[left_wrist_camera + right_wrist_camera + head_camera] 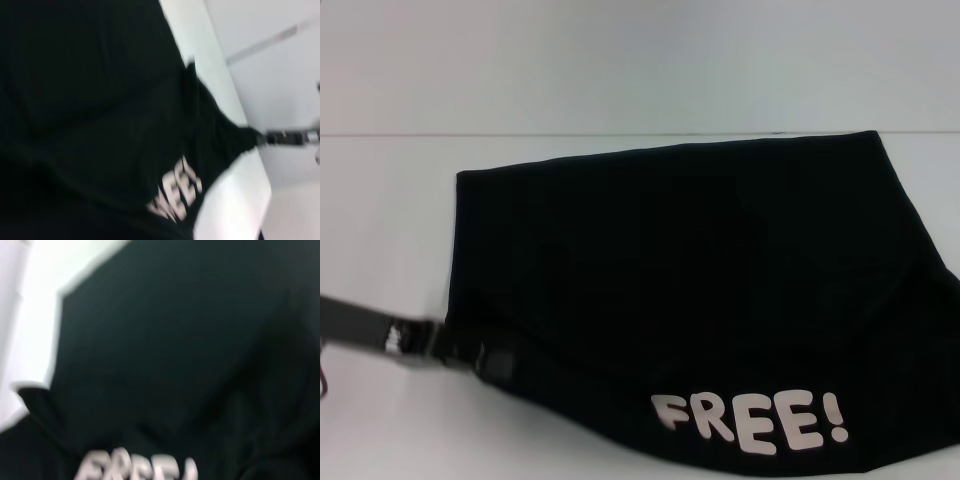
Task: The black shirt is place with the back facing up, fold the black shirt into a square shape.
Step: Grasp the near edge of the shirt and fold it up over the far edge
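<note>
— From the head view, where is the black shirt (690,290)?

— Spread across the white tabletop (380,220), filling its middle and reaching to the right edge and the near edge. The cream "FREE!" lettering (750,420) faces up on the part nearest the front edge, right of centre. The far hem runs close to the table's back edge.

— And the arms?

— The left gripper (485,358) comes in from the left edge, its dark arm low over the table, and its tip meets the shirt's near-left border. It looks clamped onto the cloth there, though black on black makes the fingers hard to read. The right gripper is not seen from here.

— The left wrist view?

— Mostly black cloth, with the lettering (177,197) seen sideways near a table edge. At the far side a pulled-out corner of the shirt ends at the right gripper (265,137), which appears to be pinching that corner.

— The right wrist view?

— The shirt (175,350) fills it, the lettering (135,470) blurred, a strip of bare tabletop (40,315) at one side. No fingers show.
</note>
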{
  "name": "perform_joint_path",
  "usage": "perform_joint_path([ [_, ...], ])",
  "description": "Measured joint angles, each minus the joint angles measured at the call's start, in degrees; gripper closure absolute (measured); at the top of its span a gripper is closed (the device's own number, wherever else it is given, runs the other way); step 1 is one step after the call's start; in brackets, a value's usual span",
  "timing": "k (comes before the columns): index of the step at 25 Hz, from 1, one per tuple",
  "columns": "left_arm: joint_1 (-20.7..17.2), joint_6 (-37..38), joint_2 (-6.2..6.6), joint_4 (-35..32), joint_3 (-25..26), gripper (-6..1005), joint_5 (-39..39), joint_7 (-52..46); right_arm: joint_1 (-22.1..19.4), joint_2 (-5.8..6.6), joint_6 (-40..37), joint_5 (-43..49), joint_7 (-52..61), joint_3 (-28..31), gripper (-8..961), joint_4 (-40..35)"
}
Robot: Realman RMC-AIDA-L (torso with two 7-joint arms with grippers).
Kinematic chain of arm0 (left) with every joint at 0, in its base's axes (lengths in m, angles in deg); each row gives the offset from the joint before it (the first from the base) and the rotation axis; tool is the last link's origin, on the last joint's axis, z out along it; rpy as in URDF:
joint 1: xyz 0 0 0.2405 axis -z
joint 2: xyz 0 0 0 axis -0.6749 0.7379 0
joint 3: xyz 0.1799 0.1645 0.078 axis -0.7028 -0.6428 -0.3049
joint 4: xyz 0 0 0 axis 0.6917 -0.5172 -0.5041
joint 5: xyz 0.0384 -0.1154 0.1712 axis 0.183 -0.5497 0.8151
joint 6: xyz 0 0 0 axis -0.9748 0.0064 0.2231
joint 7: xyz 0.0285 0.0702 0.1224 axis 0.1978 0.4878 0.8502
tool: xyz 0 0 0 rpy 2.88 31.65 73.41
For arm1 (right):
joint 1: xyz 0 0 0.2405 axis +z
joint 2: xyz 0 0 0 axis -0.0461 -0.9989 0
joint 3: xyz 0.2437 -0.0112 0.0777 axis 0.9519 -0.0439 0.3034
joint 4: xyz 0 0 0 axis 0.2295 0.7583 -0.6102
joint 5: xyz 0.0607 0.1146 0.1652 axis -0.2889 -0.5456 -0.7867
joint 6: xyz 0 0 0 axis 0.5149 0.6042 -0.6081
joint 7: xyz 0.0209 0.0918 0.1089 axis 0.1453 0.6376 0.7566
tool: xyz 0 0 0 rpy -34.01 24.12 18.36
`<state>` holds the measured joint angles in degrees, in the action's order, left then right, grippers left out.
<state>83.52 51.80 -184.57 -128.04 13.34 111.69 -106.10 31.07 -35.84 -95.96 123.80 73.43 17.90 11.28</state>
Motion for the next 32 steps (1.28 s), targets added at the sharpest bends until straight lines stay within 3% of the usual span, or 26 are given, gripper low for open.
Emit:
perform_joint_path([
  [4, 0.87, -6.85, 1.27, 0.13, 5.99, 997, -0.20, -3.41, 2.23, 1.06, 4.63, -2.64, 0.74, 4.11, 918, 0.19],
  [7, 1.36, -14.82, 1.54, 0.73, 6.73, 997, -1.57, -7.35, 3.65, 1.03, 9.28, -3.47, 1.62, 4.55, 918, 0.48],
  [12, 3.75, -27.12, 1.55, 4.77, 5.64, 997, -3.47, -10.29, 9.04, 0.12, 24.33, -4.30, 1.96, 3.27, 918, 6.06],
  [17, 6.68, -43.62, 0.19, 9.43, 1.65, 997, -3.56, -11.34, 13.98, -1.87, 42.85, -4.48, 0.95, -1.99, 919, 14.87],
  [21, 7.61, -50.05, -1.35, 10.09, -0.14, 997, -3.70, -10.83, 16.71, -3.65, 52.96, -4.41, 0.90, -6.19, 919, 18.49],
  [27, 8.50, -58.77, -3.68, 9.75, -0.80, 997, -7.57, -3.36, 18.64, -5.61, 61.53, -4.55, 1.34, -8.43, 919, 18.95],
  [32, 8.87, -65.13, -4.58, 9.97, -0.85, 997, -9.29, -2.50, 18.97, -6.13, 66.40, -5.08, 1.62, -8.39, 919, 19.04],
])
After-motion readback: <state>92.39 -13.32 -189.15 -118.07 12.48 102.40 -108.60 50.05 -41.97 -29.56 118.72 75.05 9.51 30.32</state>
